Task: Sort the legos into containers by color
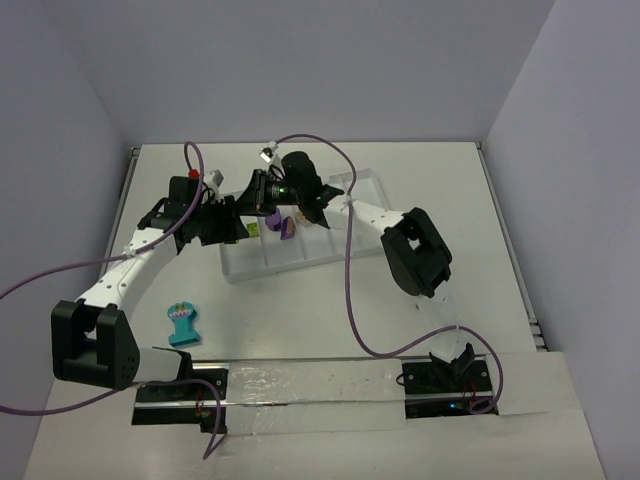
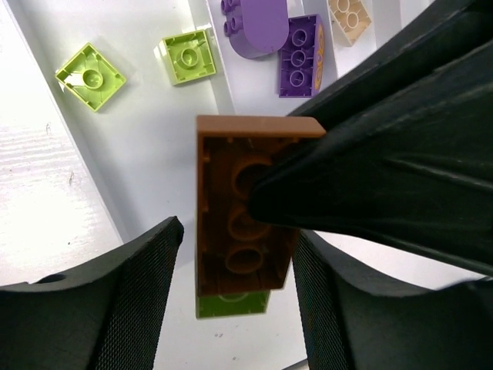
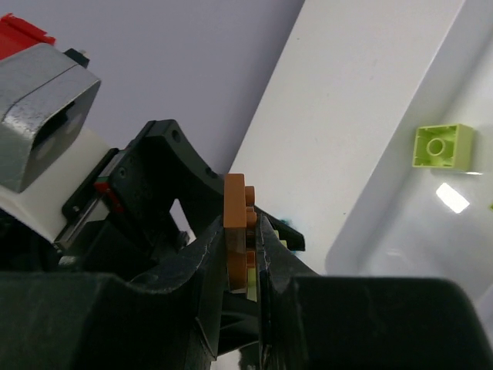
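My right gripper (image 3: 245, 231) is shut on an orange-brown lego (image 3: 235, 208) with a lime green piece (image 2: 231, 304) stuck to its end. It holds this above the white tray (image 1: 300, 262). My left gripper (image 2: 239, 231) stands open around the same orange-brown lego (image 2: 231, 193), with a gap showing on each side. Both grippers meet over the tray's left end (image 1: 250, 210). Below them, two lime legos (image 2: 91, 75) (image 2: 189, 55) lie in one container. Two purple legos (image 2: 266, 23) (image 2: 300, 55) lie in the adjoining container and a tan one (image 2: 348, 15) beyond. A teal toy lies on the table.
The tray sits at a slant in the middle of the white table, with divider walls between its long compartments. Purple cables loop over the table on both sides. A shiny strip runs along the near edge by the arm bases.
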Motion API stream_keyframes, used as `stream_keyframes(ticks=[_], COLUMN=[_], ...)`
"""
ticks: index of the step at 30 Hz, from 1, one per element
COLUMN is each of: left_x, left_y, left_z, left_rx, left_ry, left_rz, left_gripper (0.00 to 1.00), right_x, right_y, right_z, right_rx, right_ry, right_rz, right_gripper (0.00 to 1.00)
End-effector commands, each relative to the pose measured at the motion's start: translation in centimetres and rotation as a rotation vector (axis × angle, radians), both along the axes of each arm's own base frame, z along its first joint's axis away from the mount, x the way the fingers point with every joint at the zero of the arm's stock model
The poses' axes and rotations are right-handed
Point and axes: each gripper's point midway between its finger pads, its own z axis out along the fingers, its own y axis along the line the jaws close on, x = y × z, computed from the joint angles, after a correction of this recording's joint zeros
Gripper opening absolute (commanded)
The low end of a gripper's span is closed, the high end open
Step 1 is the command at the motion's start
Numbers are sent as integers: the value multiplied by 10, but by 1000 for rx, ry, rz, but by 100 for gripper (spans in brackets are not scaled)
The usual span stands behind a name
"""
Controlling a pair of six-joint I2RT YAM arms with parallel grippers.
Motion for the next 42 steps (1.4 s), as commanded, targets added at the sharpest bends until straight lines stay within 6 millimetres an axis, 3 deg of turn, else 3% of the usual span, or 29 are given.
stream_keyframes(ticks=[1, 6, 17, 23, 25, 28, 35, 39, 40, 42], left_x=[4, 3, -5, -10, -9, -7, -2, -3, -3, -3], left_y=[-6, -3, -2, -3, -3, 0, 3, 7, 8, 9], left_z=[13, 17, 22, 15, 16, 18, 21, 10, 9, 6], left_rx=[-29, -21, -21, -25, -20, -10, 2, 24, 26, 30], left_ry=[-58, -75, -87, -68, -72, -80, -92, -61, -57, -50], left_rz=[-20, -11, -24, -37, -33, -19, -3, 18, 21, 30], left_gripper=[65, 58, 0, 0, 7, 26, 29, 29, 29, 28], right_x=[-4, -4, 9, 19, 18, 16, 17, 36, 40, 53], right_y=[-8, -9, -15, -19, -20, -21, -24, -41, -49, -70], right_z=[52, 53, 50, 55, 55, 54, 51, 42, 45, 33], right_rx=[130, 146, 205, 264, 268, 279, 274, 216, 205, 147], right_ry=[-28, -16, 96, 153, 161, 175, 174, 144, 126, 107], right_rz=[25, 27, -4, -8, -6, -1, -29, -168, -210, -332], right_gripper=[0, 0, 0, 0, 0, 0, 0, 0, 0, 0])
